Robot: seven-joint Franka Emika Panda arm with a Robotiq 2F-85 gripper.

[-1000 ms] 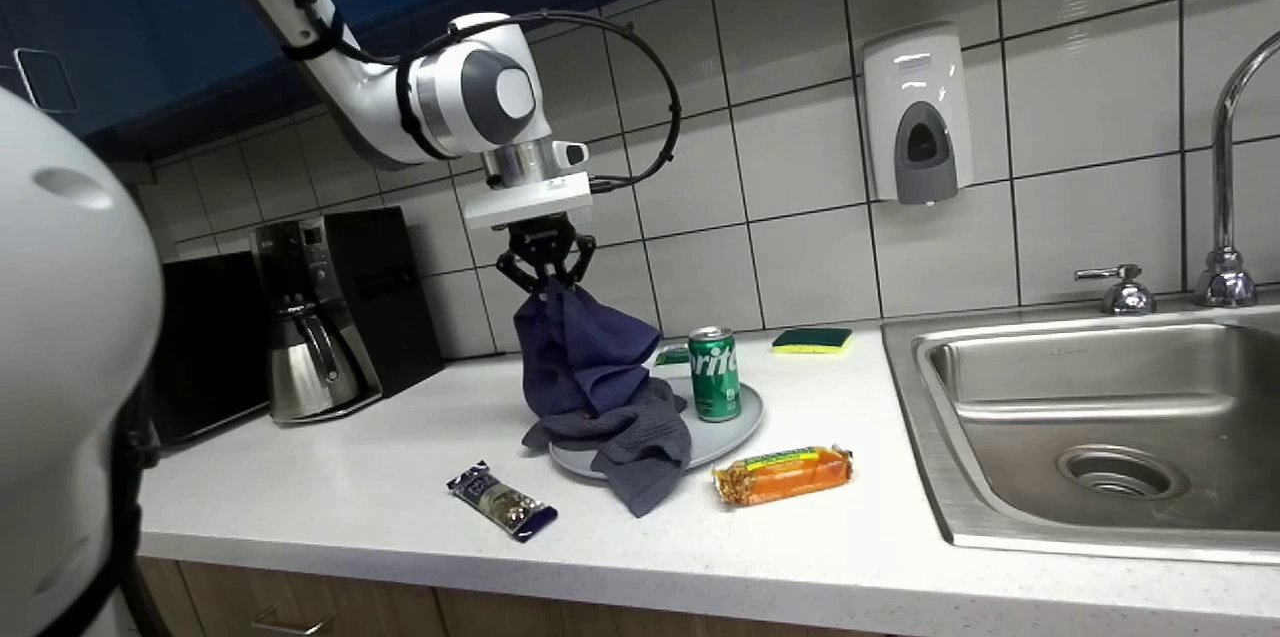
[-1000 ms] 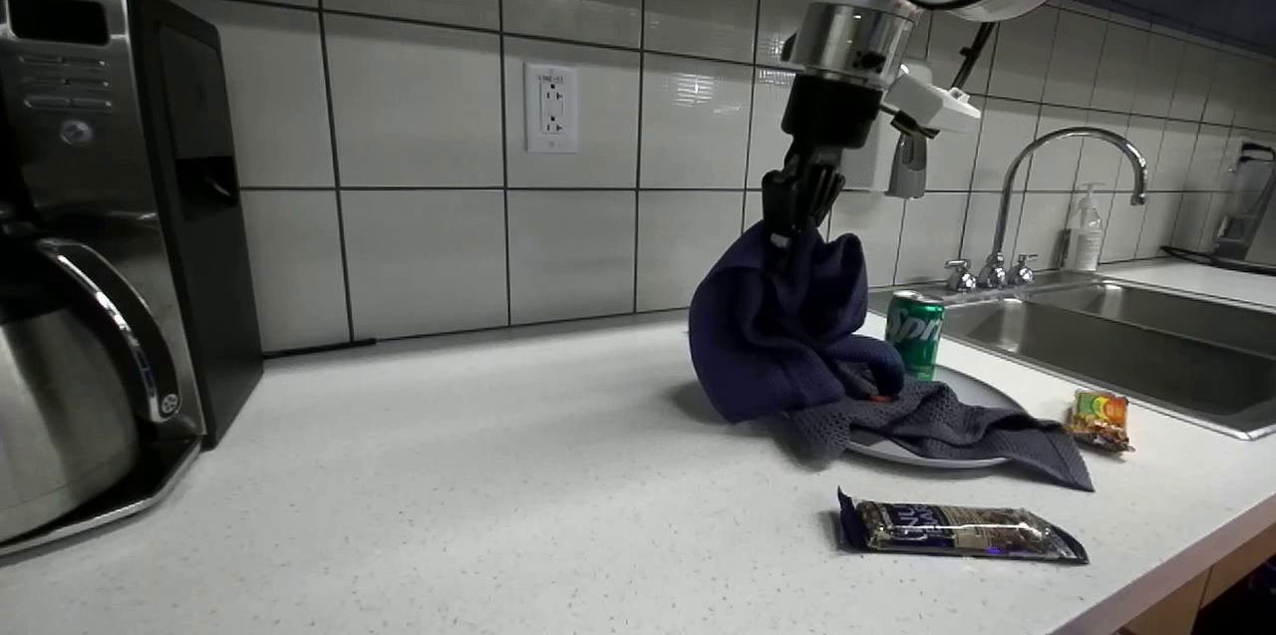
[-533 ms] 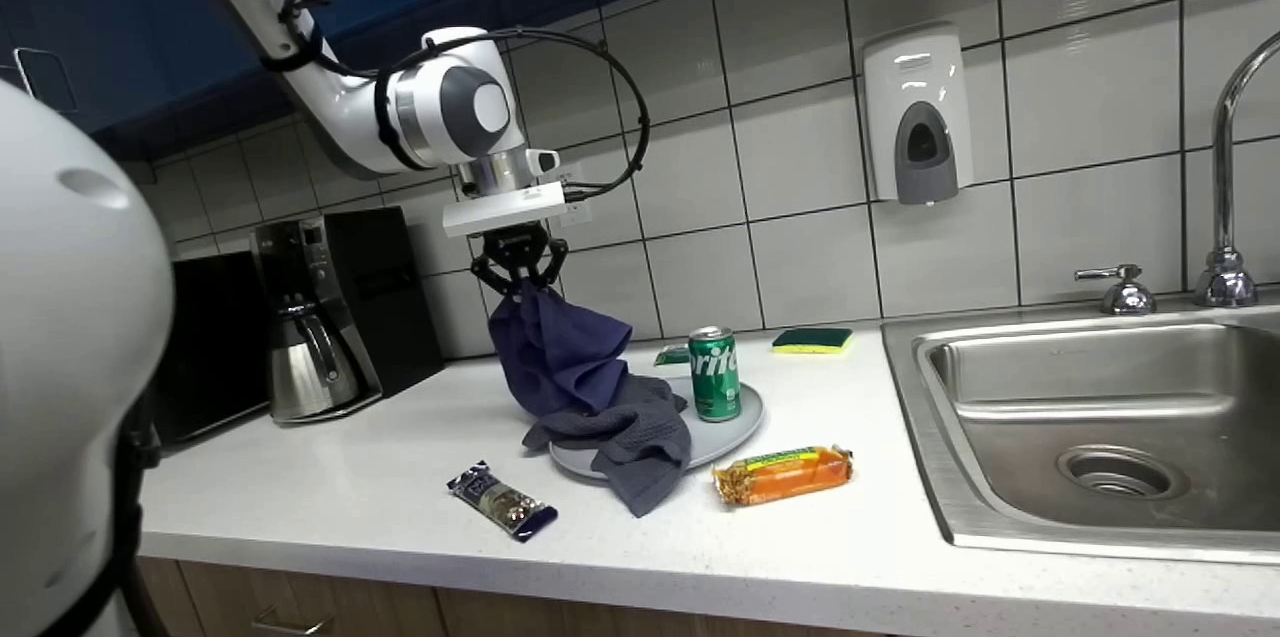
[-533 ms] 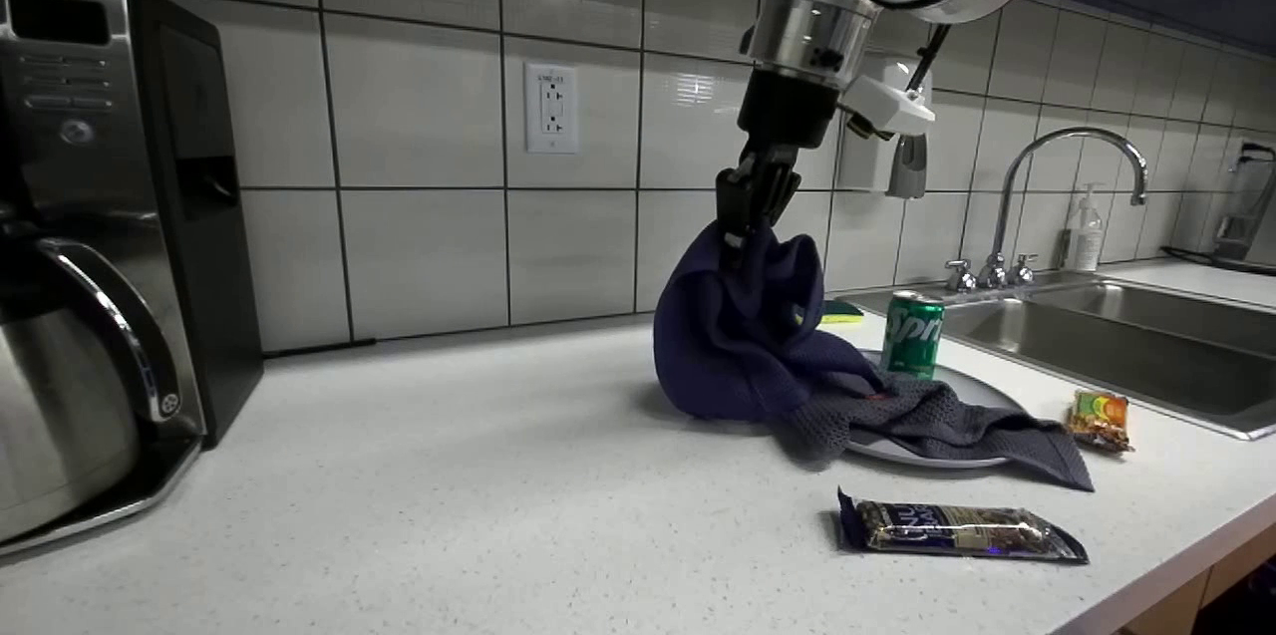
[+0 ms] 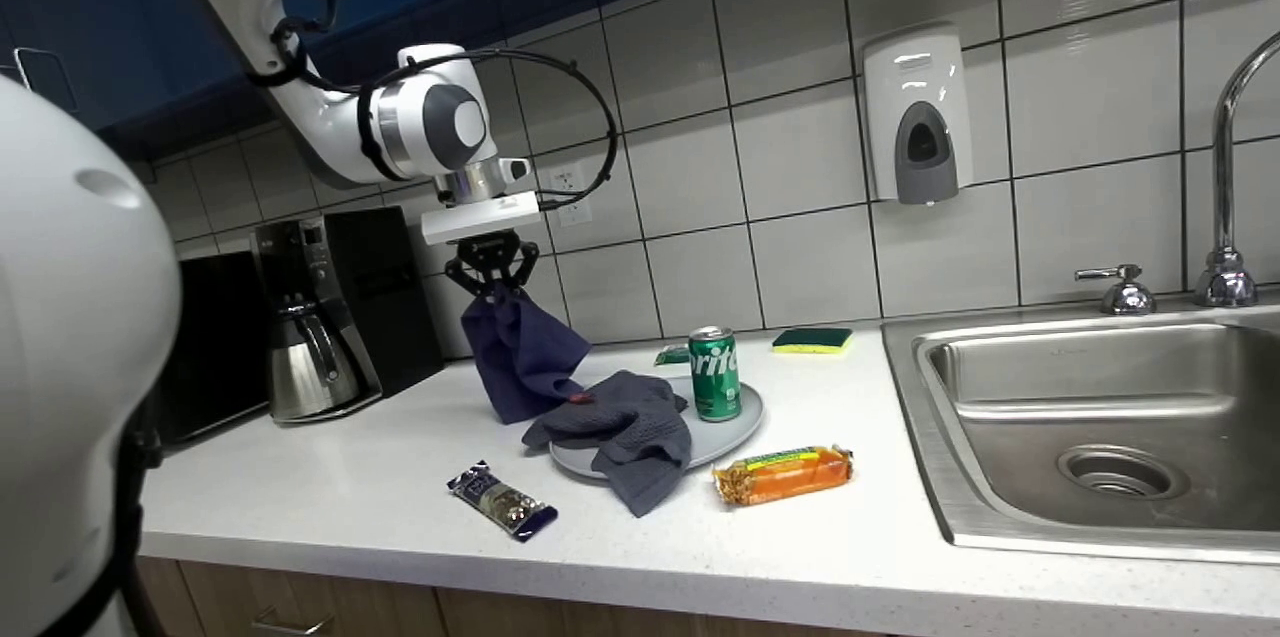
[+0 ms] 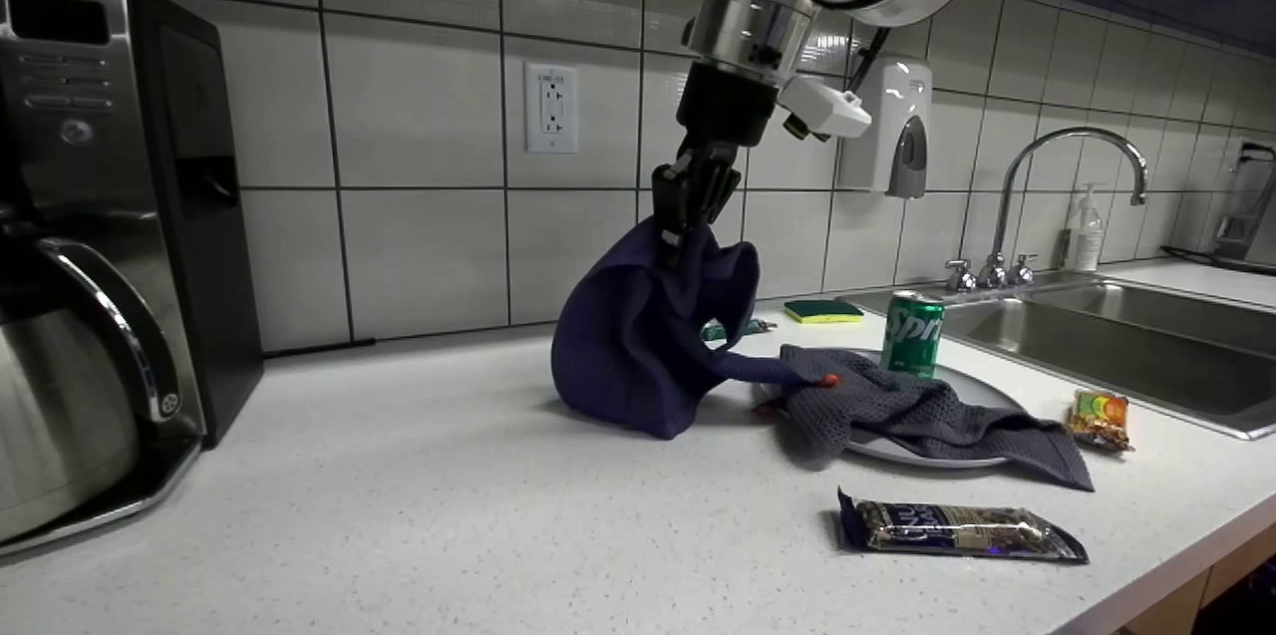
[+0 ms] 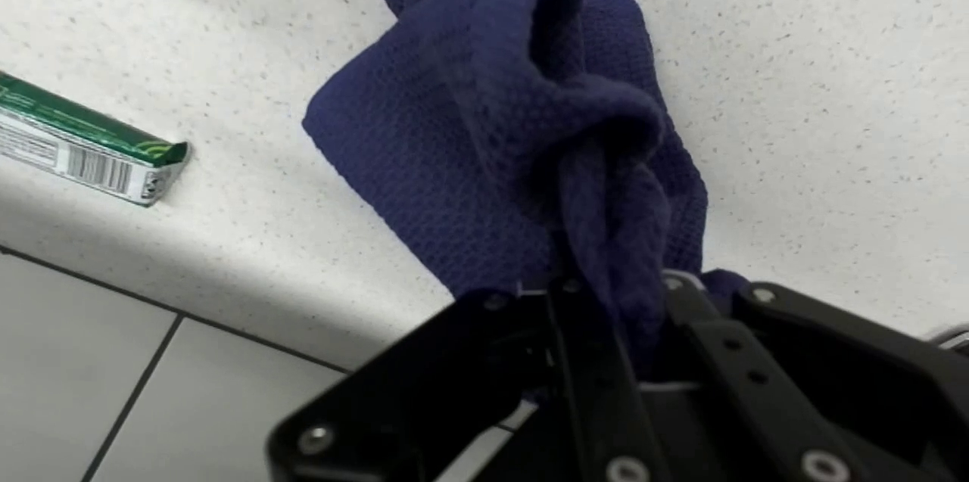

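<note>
Jaws: pinching navy-purple woven cloth (image 6: pixel 618 346) | Location: hanging over white speckled counter (image 6: pixel 399 485), tail (image 6: pixel 755 368) reaching dark-grey woven towel (image 6: pixel 897 408) on round grey plate (image 5: pixel 725 432) | Handling: I judge firm grip and slow travel best, lest the tail drag the towel.

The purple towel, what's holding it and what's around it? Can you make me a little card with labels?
Held: purple towel, hanging in folds
Holder: gripper, shut on its bunched top
Plate: green Sprite can, upright; gray towel, crumpled and spilling over the edge
Counter: nut bar and orange packet, both lying down
Near the wall: sponge and green packet
Mystery: small red thing by the gray towel, too small to name
</note>
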